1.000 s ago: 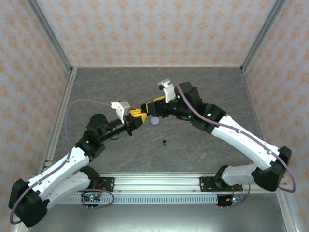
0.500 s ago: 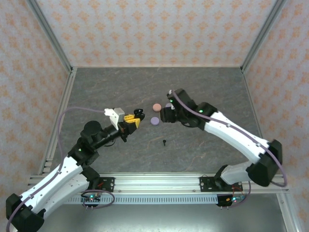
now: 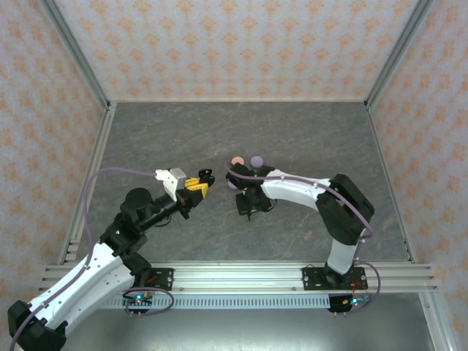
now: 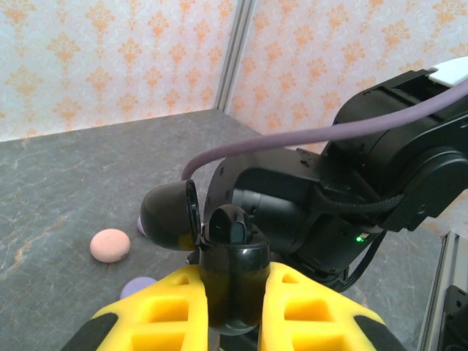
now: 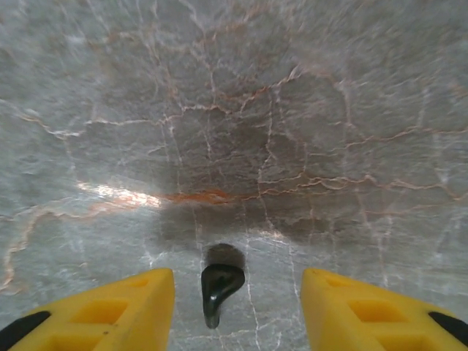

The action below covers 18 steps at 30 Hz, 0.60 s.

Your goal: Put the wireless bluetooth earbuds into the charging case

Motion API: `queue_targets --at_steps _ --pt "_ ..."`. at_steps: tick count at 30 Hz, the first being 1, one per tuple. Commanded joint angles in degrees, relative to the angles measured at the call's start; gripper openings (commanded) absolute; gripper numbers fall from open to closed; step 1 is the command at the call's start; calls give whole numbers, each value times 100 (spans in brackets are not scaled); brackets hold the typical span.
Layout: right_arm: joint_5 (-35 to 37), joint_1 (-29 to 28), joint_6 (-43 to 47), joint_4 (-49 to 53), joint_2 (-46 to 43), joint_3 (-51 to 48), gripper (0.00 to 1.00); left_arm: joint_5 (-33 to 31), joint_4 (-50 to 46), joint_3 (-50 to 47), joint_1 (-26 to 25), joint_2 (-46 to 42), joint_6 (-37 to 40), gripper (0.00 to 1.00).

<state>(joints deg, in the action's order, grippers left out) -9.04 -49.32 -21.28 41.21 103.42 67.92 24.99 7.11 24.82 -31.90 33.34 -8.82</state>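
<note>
The left hand (image 3: 196, 183) is clamped on the open black charging case (image 4: 232, 263), left of centre. The right hand (image 5: 235, 292) stands parted over a black earbud (image 5: 218, 284) lying on the counter (image 5: 256, 110) near the middle.

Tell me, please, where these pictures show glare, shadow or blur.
Right wrist view: a bright glare streak crosses the table left of centre, a dark shadow lies just beyond the black earbud, and the far stone is smeared. Left wrist view: the black case is sharp, with soft highlights. Top view: even light.
</note>
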Motion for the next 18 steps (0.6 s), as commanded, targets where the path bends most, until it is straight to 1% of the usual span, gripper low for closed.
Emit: queue_targets --at_steps 1,4,11,18 --pt "49 -49 -91 181 201 272 48 -49 70 -91 -55 -100 134 0" --pt "5 -85 -108 173 318 270 47 -56 106 -135 -53 -125 115 0" --pt "-104 -122 -125 120 474 291 37 -41 129 -157 -55 -113 94 0" --pt "-148 -148 -152 214 456 236 33 -57 97 -153 -54 -126 93 0"
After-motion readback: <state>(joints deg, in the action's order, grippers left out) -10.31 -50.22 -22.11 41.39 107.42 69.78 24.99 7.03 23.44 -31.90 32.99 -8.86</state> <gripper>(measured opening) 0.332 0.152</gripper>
